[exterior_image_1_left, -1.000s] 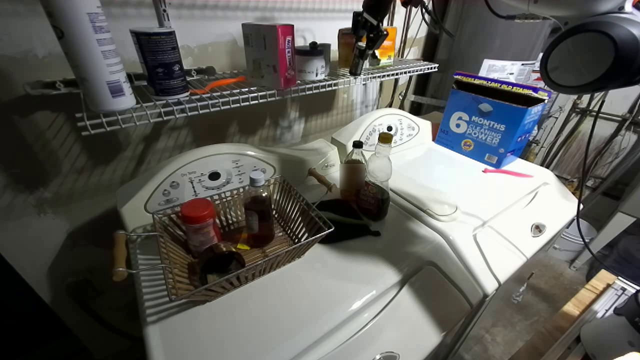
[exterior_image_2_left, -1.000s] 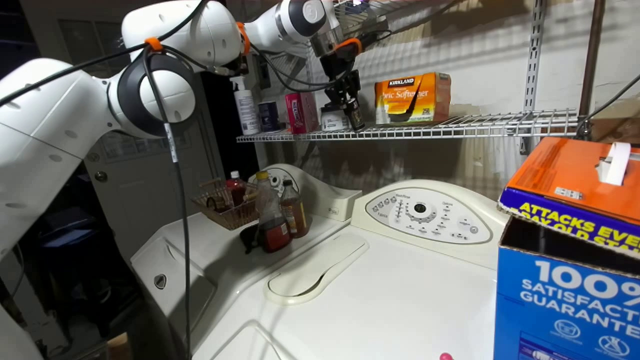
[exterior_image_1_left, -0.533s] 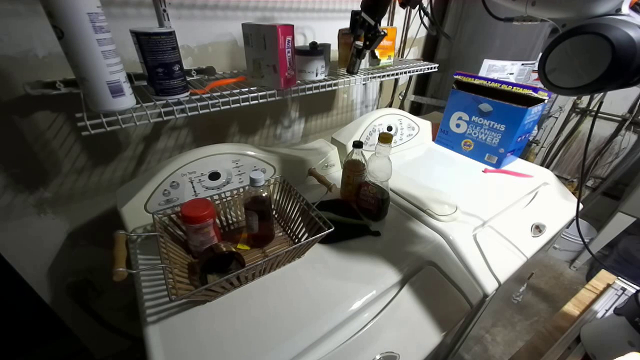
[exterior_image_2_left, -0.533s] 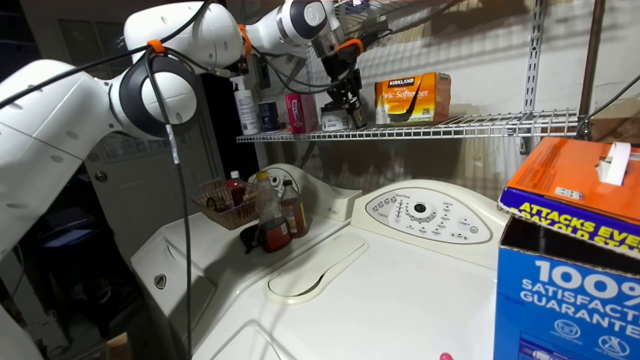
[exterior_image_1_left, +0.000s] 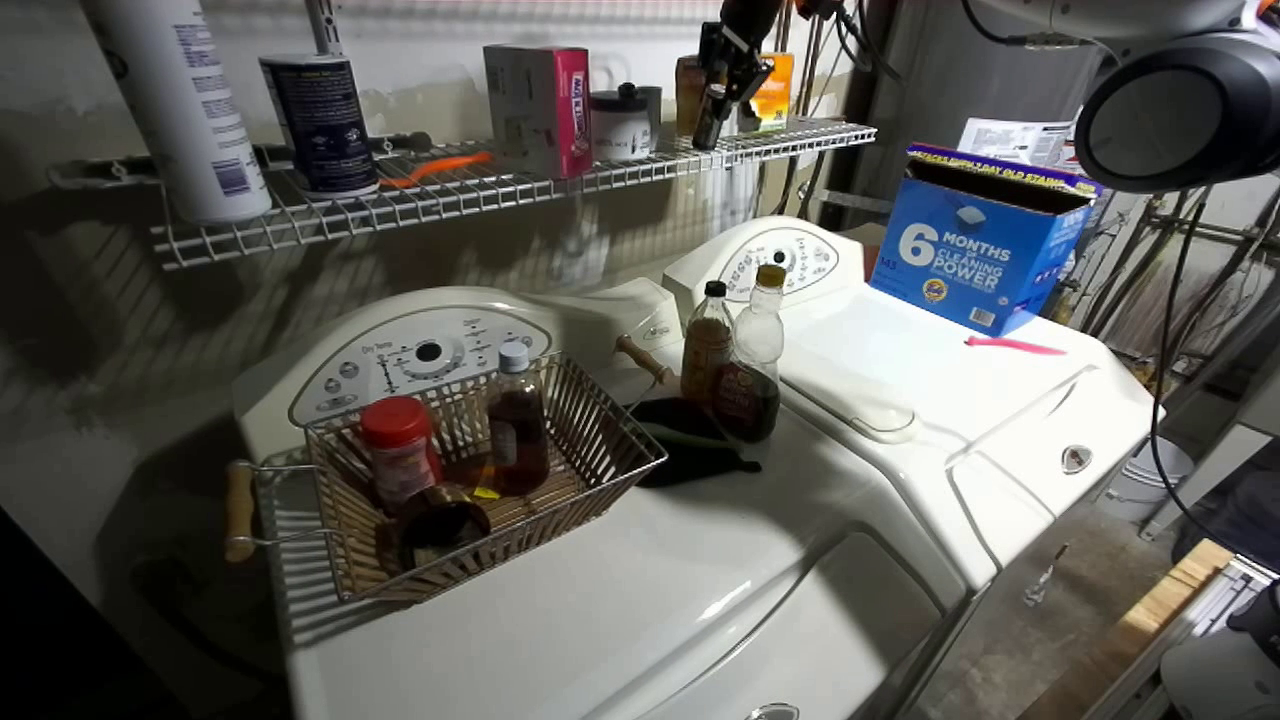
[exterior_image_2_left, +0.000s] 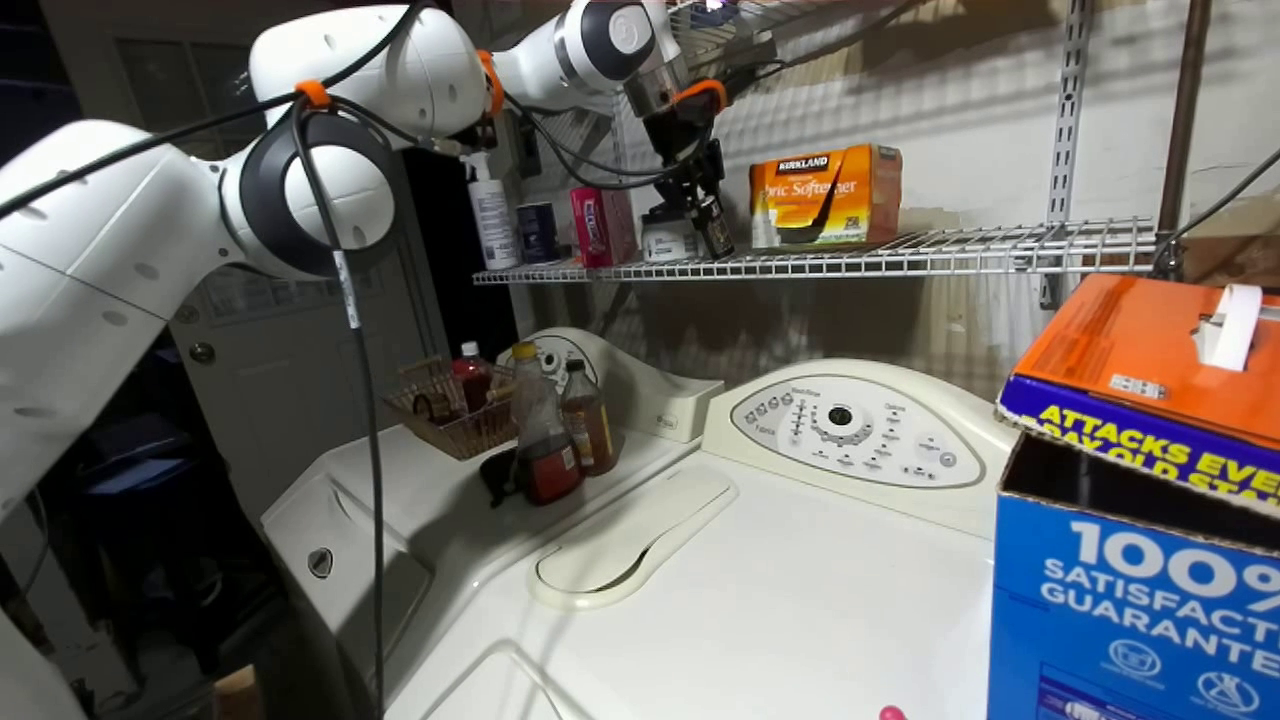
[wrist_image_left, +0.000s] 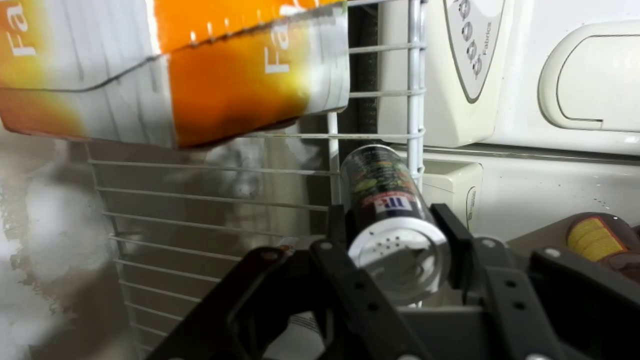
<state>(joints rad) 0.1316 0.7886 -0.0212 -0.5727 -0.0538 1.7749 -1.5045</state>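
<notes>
My gripper (exterior_image_1_left: 722, 90) is shut on a small spice jar (exterior_image_1_left: 708, 130) with a dark label and silver shaker lid. In the wrist view the fingertips (wrist_image_left: 395, 222) press on both sides of the jar (wrist_image_left: 382, 187) near its lid. The jar is tilted, its base at the front edge of the wire shelf (exterior_image_2_left: 960, 264); I cannot tell whether it touches the wires. In an exterior view the gripper (exterior_image_2_left: 706, 205) is between a white jar with a black lid (exterior_image_2_left: 668, 240) and an orange fabric softener box (exterior_image_2_left: 830, 190). That box also shows in the wrist view (wrist_image_left: 235, 85).
A pink box (exterior_image_1_left: 540, 112), dark blue can (exterior_image_1_left: 320, 125) and white bottle (exterior_image_1_left: 185, 110) stand along the shelf. Below, two machines bear a wire basket (exterior_image_1_left: 520, 535) with containers, two syrup-like bottles (exterior_image_1_left: 755, 390) and a blue detergent box (exterior_image_1_left: 985, 250).
The gripper and held jar have shifted very slightly, leftward in an exterior view and right and up in an exterior view, mostly in the first half second. The rest is unchanged.
</notes>
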